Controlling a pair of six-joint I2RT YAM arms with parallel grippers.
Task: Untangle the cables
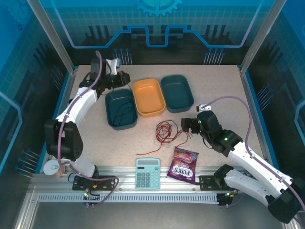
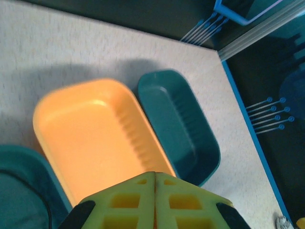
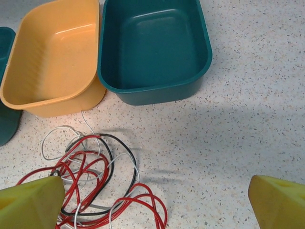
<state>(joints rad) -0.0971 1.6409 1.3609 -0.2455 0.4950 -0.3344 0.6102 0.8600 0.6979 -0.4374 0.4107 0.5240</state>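
1. The left pincer (image 2: 155,191) is pressed together with a thin black cable between its fingers. It hangs at the back-left of the counter (image 1: 219,95), by the left teal tray (image 1: 114,98) and the orange tray (image 2: 90,138).
2. A black cable (image 1: 125,109) hangs from the left pincer into the left teal tray. We judge this tray is the drop spot for a freed wire, which would explain a closed pincer holding a cable there.
3. The rest of the cables (image 3: 95,181) are red, black and white loops crossing each other. They lie on the bare counter just in front of the orange tray, between the trays and the sweets bag (image 1: 182,164). One red strand trails off toward the calculator (image 1: 148,172).
4. The right pincer (image 3: 155,191) is spread wide and holds nothing. It hovers well above the counter beside the tangle, one finger over its left part and the other well to the right over bare counter. We judge it is lined up to come down and pick one strand.
5. The orange tray and the right teal tray (image 3: 157,93) hold nothing. We guess it is one tray per cable, so two are yet to be sorted.
6. The counter is pale, speckled, flat and matte. The thin wires lie close to it, so a pinch likely has to go low.
7. The calculator and the sweets bag sit at the near edge, the bag close to the tangle.
8. The room is a blue-lit enclosure with translucent panels (image 1: 157,24) on a metal frame. A slotted rail (image 1: 143,195) at the near edge carries both arm bases.
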